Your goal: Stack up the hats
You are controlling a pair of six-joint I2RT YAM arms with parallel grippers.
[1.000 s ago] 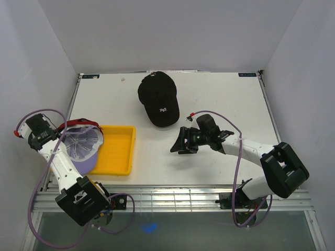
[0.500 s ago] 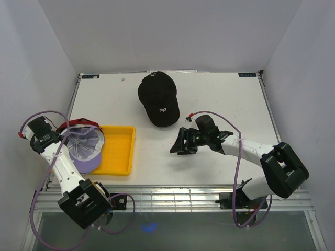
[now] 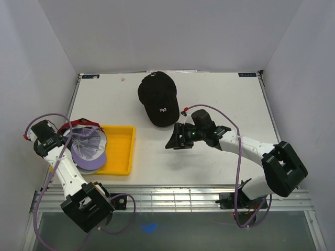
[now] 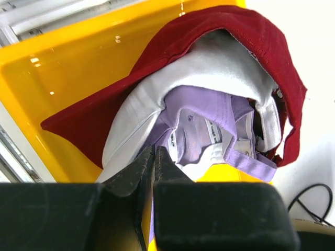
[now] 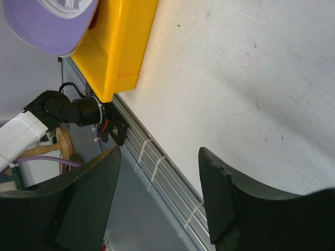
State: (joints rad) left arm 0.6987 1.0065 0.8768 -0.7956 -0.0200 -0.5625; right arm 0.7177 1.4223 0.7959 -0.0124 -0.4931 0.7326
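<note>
A black hat [image 3: 158, 106] with a white logo lies crown up at the table's back centre. Three hats sit nested upside down over the left end of the yellow tray [image 3: 119, 151]: dark red [image 4: 209, 31] outermost, white [image 4: 209, 68] inside it, lavender [image 4: 204, 115] innermost. My left gripper [image 3: 64, 141] reaches in from the left. In the left wrist view the left gripper [image 4: 154, 157] is shut on the nested hats' edge, with a lavender sliver between its fingers. My right gripper [image 3: 175, 141] stands open and empty in front of the black hat, apart from it.
The yellow tray [image 5: 123, 47] lies near the front left table edge, and the lavender brim [image 5: 47, 26] overhangs its end. Cables loop beside both arms. The metal rail [image 5: 157, 162] at the table's front edge passes under the right arm's base.
My left gripper has closed on the nested hats' edge, and its arm has shifted slightly. The right gripper has moved left and back, nearer the black hat, still open.
</note>
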